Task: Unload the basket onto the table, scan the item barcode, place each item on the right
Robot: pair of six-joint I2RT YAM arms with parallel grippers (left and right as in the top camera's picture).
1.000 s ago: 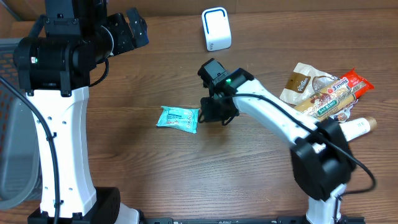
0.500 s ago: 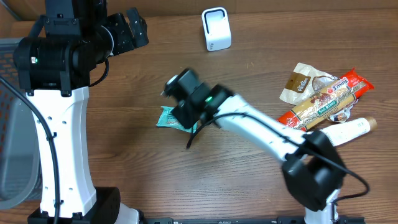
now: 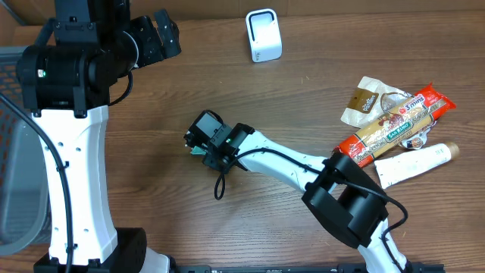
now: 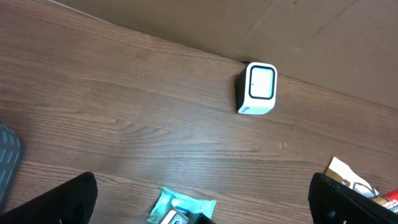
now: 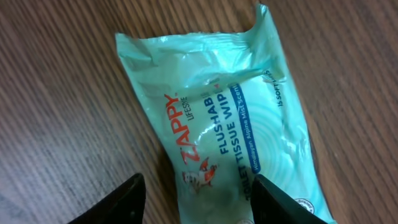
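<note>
The wipes packet point(image 5: 230, 124) lay flat on the wooden table point(image 5: 62, 93), well apart from the white scanner point(image 4: 257, 89), with the right gripper point(image 5: 198, 200) low over it, jaws parted and gripping nothing, while the left gripper point(image 4: 208, 196) hung wide open and empty.

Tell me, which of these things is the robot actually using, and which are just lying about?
In use: teal wipes packet, right tool open over the packet.
Lying about for now: white scanner, brown pouch, red snack pack, white tube, grey basket.
</note>
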